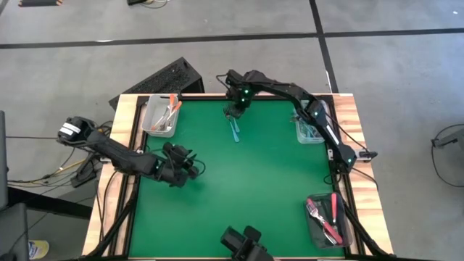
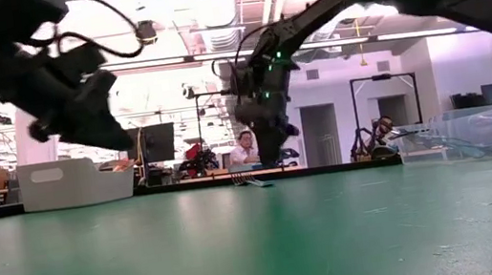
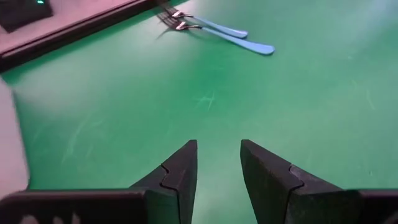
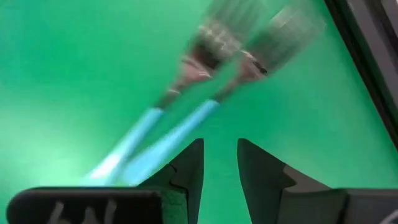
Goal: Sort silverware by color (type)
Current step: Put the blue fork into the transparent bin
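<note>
Over the mat's far edge, my right gripper (image 1: 233,111) hangs just above two blue forks (image 1: 234,130), its fingers a little apart and empty. My left gripper (image 1: 194,165) is moving near the mat's left side, also parted, holding nothing.

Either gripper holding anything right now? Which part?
Nothing held. The right gripper is open above two light-blue forks on the mat, nothing between its fingers. The left gripper is open over bare green mat.

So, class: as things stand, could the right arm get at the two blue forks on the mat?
Probably yes: the right hand hangs open just above the blue forks, with only bare mat around them.
</note>
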